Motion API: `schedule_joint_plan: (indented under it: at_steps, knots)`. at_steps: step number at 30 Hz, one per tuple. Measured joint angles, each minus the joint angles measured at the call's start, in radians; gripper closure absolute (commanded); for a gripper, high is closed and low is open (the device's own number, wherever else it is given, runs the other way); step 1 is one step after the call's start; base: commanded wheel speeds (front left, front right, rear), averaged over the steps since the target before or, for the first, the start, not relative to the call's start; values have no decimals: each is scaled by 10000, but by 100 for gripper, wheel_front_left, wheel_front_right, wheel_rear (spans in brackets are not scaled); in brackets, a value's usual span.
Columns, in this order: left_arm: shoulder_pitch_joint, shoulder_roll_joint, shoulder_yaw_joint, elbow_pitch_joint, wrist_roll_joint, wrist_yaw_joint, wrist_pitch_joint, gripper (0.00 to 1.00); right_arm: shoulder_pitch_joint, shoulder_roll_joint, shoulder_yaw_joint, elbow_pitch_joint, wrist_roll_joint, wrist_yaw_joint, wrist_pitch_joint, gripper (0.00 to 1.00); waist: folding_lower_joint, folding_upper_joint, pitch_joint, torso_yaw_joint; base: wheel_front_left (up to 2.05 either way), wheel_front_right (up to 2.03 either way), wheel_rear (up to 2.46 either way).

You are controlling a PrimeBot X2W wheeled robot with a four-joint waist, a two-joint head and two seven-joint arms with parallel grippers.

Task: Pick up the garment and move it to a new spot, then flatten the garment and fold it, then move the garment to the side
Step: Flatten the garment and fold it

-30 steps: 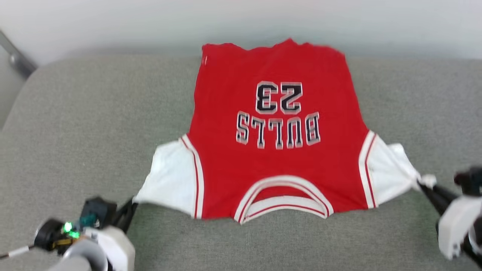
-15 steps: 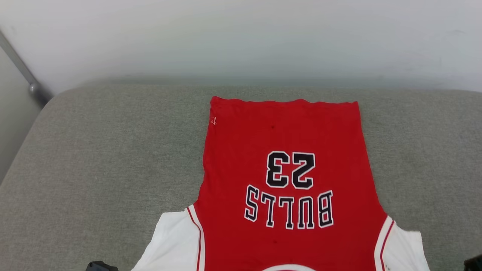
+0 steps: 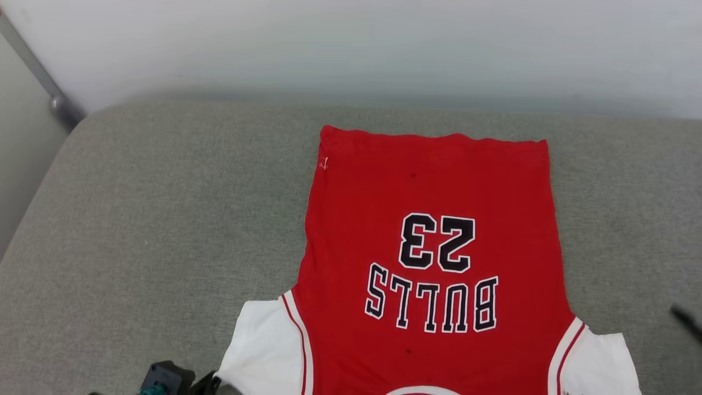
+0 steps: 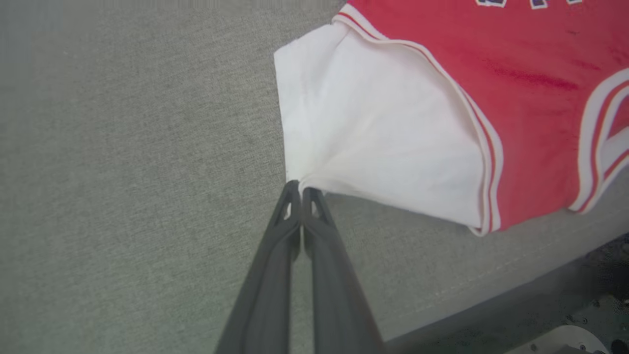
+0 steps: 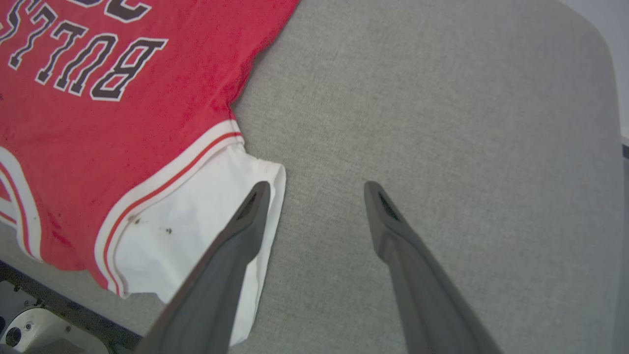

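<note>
1. Since one second ago, the right gripper (image 5: 317, 189) has let go of the right white sleeve (image 5: 196, 236). Its two fingers now stand spread, one over the sleeve edge and one over bare cushion. The head view has also shifted.
2. Left gripper (image 4: 300, 189): I see the jaws pressed together, still pinching the corner of the left white sleeve (image 4: 373, 137).
3. Writing: I read "BULLS" and "23", black with white outline, upside down in the head view.
4. Count: one garment (image 3: 433, 247), two white sleeves, two grippers.
5. Location: the garment lies spread flat on the grey cushion (image 3: 164, 219), with its sleeve end toward the robot.
</note>
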Motion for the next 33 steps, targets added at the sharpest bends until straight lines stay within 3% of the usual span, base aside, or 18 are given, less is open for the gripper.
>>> schedule_joint_plan:
  at_steps: [4, 9, 13, 14, 21, 26, 33]
  knots:
    - [-417, -59, 52, -362, 257, 161, 88, 100, -1415, -529, -825, -502, 21, 0, 353, 0, 1, 0, 391, 160, 0, 0, 0]
    - [-944, -221, 134, -761, 662, 278, 88, 100, -3769, -1208, -748, -479, 685, 0, 1584, 0, 1, 0, 1071, 466, 0, 0, 0]
    - [-1338, -428, 115, -938, 1053, 301, 63, 100, -5690, -1894, -23, -192, 1590, 0, 3812, 0, 2, 0, 1773, 795, 0, 0, 0]
    - [-1676, -679, 117, -1030, 1312, 299, -10, 100, -7184, -2165, 424, 117, 1854, 0, 5469, 0, 3, 0, 2316, 1112, 0, 0, 0]
    - [-2415, -1287, 75, -1135, 1887, 245, -205, 100, -10025, -2144, 1519, 792, 1156, 0, 8554, 0, 4, 0, 3652, 1898, 0, 0, 0]
    - [-2762, -1737, 10, -1072, 2150, 144, -391, 100, -11043, -1749, 1891, 1555, 545, 0, 9216, 0, 4, 0, 4527, 2470, 0, 0, 0]
    - [-3083, -2090, -17, -1112, 2405, 52, -612, 100, -11274, -1390, 1659, 2566, 370, 0, 8916, 0, 4, 0, 5442, 3166, 0, 0, 0]
